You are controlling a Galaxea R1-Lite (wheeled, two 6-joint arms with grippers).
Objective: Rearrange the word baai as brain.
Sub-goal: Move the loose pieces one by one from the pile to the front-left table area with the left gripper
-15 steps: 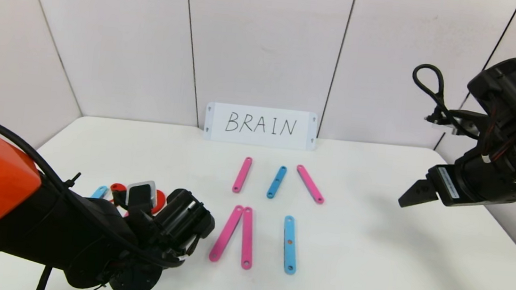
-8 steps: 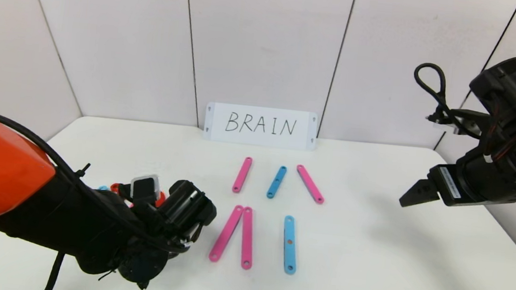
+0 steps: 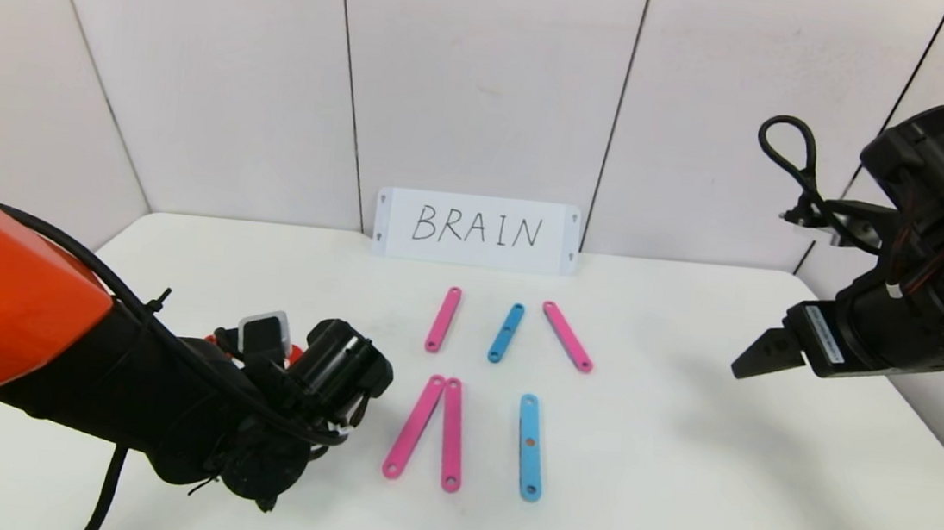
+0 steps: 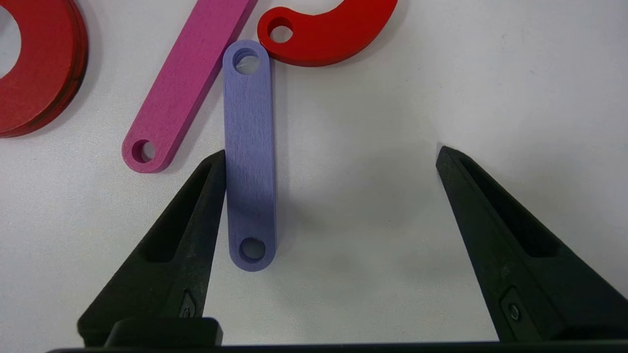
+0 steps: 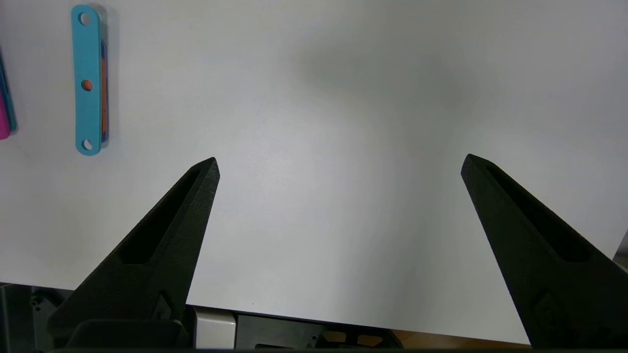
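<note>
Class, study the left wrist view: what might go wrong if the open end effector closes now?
1. The purple strip lies against one finger, not centred in the left end effector; closing could skew it.
2. It touches the pink strip and nearly meets the red curved piece; both might shift.

A lab test booth: bare white table (image 3: 675,492) enclosed by plain white wall panels (image 3: 481,75)
</note>
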